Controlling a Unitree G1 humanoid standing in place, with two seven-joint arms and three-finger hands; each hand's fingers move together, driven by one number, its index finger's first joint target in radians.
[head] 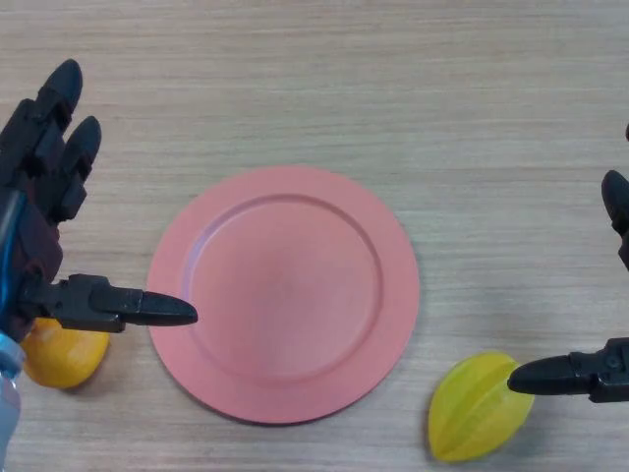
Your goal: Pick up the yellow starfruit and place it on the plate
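Observation:
A yellow starfruit [474, 408] lies on the wooden table at the lower right, just right of the pink plate [285, 292], which has nothing on it. My right hand [590, 378] comes in at the right edge, open; its thumb tip overlaps the starfruit's upper right side, and its fingers show higher up at the edge. My left hand [44, 187] is open at the left, fingers straight and pointing away, with its thumb reaching toward the plate's left rim.
An orange-yellow round fruit [64, 354] sits at the lower left, partly hidden under my left hand. Bare wooden table [324, 79] stretches behind the plate.

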